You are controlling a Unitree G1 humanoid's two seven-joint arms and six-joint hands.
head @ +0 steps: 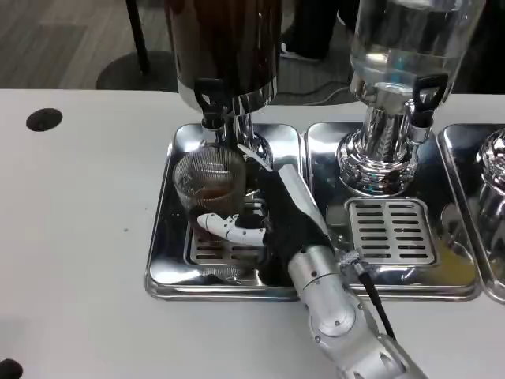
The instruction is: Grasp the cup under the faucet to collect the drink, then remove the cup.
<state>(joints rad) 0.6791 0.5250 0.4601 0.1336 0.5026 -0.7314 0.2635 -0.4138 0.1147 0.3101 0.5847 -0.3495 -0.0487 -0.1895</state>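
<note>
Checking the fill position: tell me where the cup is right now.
In the head view the cup sits left of centre on the left drip tray, directly under the dark dispenser's faucet, with the right hand wrapped around its lower part.

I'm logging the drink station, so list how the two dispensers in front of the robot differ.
The left dispenser holds dark liquid; the right dispenser looks clear. A cup stands under the left dispenser's faucet, gripped by the right robot hand; nothing stands under the right dispenser's faucet, so its drip grate is bare. The left dispenser's base is partly hidden by the arm; the right's is in full view. Both have chrome bases, black tap handles and steel trays.
</note>
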